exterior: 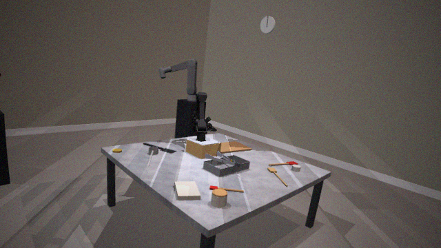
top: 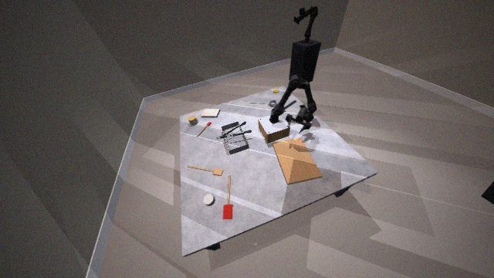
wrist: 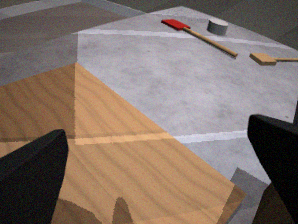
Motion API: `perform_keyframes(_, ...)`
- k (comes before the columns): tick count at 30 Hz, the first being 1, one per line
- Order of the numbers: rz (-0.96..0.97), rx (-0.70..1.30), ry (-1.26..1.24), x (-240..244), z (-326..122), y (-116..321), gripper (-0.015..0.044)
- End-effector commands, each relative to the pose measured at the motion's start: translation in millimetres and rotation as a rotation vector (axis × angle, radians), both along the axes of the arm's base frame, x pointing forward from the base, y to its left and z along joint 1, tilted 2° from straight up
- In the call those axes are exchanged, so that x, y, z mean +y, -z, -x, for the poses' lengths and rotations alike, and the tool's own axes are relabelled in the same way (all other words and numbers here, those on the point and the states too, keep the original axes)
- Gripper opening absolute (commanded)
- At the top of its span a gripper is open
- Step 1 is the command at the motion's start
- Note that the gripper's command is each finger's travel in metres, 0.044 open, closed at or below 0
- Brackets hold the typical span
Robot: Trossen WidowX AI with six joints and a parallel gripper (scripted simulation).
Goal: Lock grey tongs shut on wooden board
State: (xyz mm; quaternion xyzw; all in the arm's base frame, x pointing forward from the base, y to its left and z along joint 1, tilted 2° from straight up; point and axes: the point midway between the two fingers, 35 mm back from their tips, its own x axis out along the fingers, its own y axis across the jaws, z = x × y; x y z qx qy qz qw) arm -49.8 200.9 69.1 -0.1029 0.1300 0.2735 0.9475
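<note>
The grey tongs point(top: 236, 128) point(exterior: 225, 158) lie spread open across the roasting tin point(top: 239, 149) point(exterior: 222, 169), their arms forming a V over its rim. The wooden board point(top: 302, 166) point(exterior: 236, 148) point(wrist: 115, 107) lies flat on the table on the other side of the white-topped box from the tin's far end. My gripper point(top: 298, 123) point(wrist: 160, 132) is open and empty, its fingers wide apart. It hangs above the table near the board's end by the box, away from the tongs. The tongs are not in the wrist view.
A white-topped box point(top: 279, 135) point(exterior: 196, 149) stands between tin and board. A red spatula point(top: 228, 211) point(wrist: 175, 24), a wooden spatula point(top: 218, 171) point(exterior: 272, 170), a white cylinder point(top: 208, 199) point(wrist: 218, 26) and an orange-topped pot point(top: 192, 120) point(exterior: 219, 198) stand or lie around the table.
</note>
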Motion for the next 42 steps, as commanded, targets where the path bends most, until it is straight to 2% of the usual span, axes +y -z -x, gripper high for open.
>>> perform_keyframes(1,0.0,0.0,0.0,0,0,0,0.0426)
perform_keyframes(6,0.084,0.009,0.082,1,-12,5,0.044)
perform_keyframes(18,0.251,0.186,0.449,-2,-60,24,0.044)
perform_keyframes(32,0.614,0.543,0.791,-5,-162,38,0.044)
perform_keyframes(42,0.631,0.808,0.899,-28,-233,44,0.044)
